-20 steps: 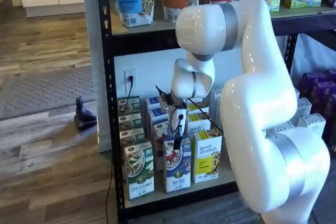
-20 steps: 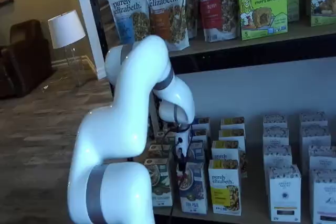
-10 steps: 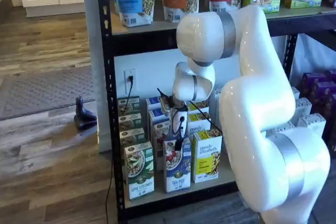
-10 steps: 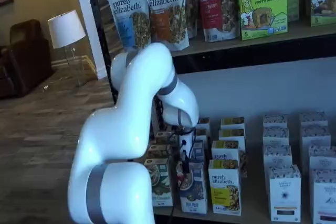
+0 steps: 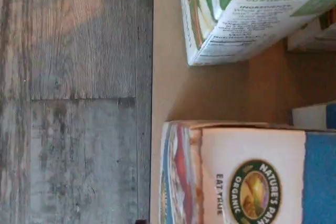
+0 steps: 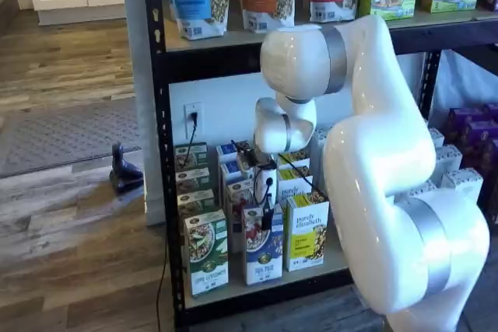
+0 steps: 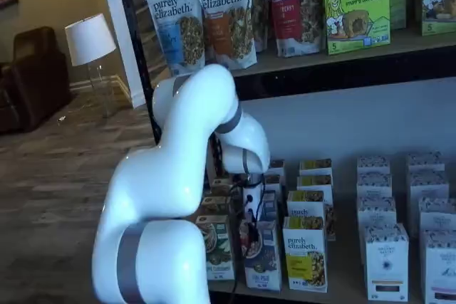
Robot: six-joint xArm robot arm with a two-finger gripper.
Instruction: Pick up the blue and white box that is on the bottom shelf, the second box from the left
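The blue and white box (image 6: 263, 254) stands upright at the front of the bottom shelf (image 6: 237, 290), between a green-and-white carton (image 6: 206, 254) and a yellow carton (image 6: 306, 231). It also shows in a shelf view (image 7: 262, 260). My gripper (image 6: 266, 218) hangs straight down over this box's top, its black fingers at the top edge, seen as well in a shelf view (image 7: 251, 217). The fingers are too small and side-on to show a gap; the jaws stand wide and hold nothing. The wrist view looks close onto the box's white and blue top (image 5: 252, 177), with the tan deck (image 5: 220, 93) around it.
More cartons stand in rows behind the front ones. Granola bags (image 7: 228, 12) fill the upper deck. White cartons (image 7: 386, 261) stand further right. The black rack post (image 6: 159, 153) is to the left. The green-and-white carton (image 5: 252, 19) lies close beside the box in the wrist view.
The arm has sunk a little, and the gripper has come down closer onto the top of the blue and white box. The boxes have not moved.
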